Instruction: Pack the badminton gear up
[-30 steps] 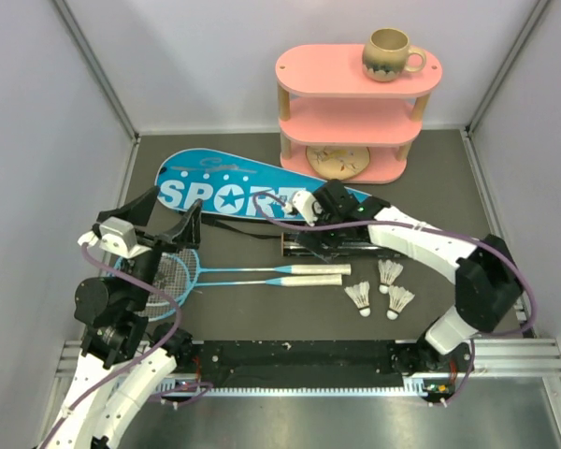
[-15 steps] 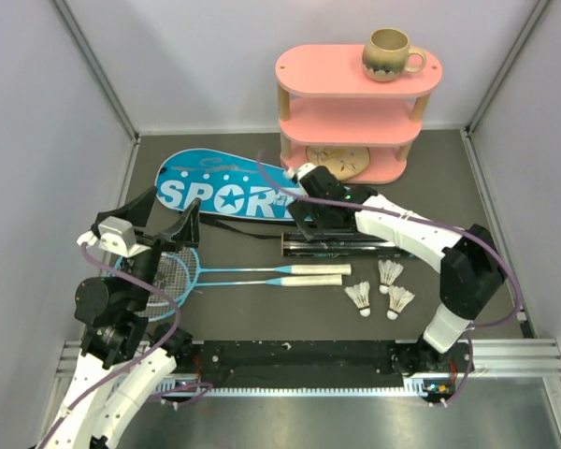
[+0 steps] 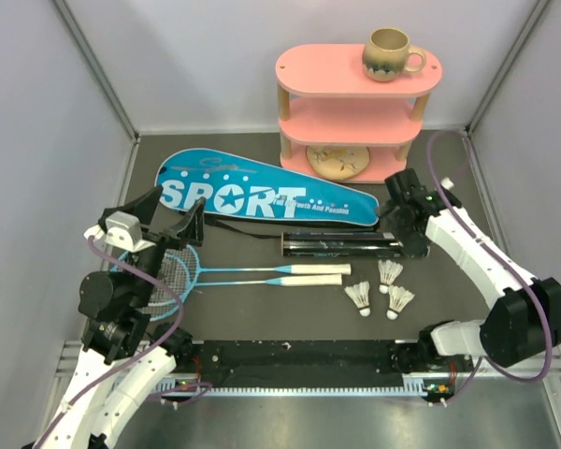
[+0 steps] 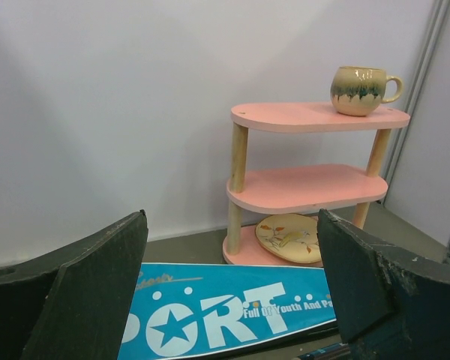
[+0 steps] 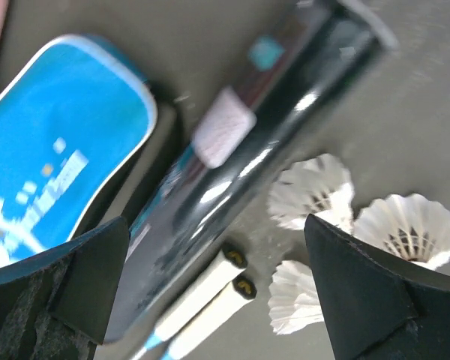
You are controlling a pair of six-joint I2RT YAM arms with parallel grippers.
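Observation:
The blue "SPORT" cover lies flat at mid-table. In front of it lies the long black tube. Two light-blue rackets lie side by side, white handles pointing right, heads under my left gripper. Three white shuttlecocks sit right of the handles, one of them nearest the tube. My left gripper hangs open above the racket heads. My right gripper is open and empty above the tube's right end.
A pink three-tier shelf stands at the back right, with a beige mug on top and a decorated plate on its lowest tier. Grey walls enclose the table on three sides.
My right arm has swung from over the cover and the tube's left part to the tube's right end, still empty. The left arm has hardly moved.

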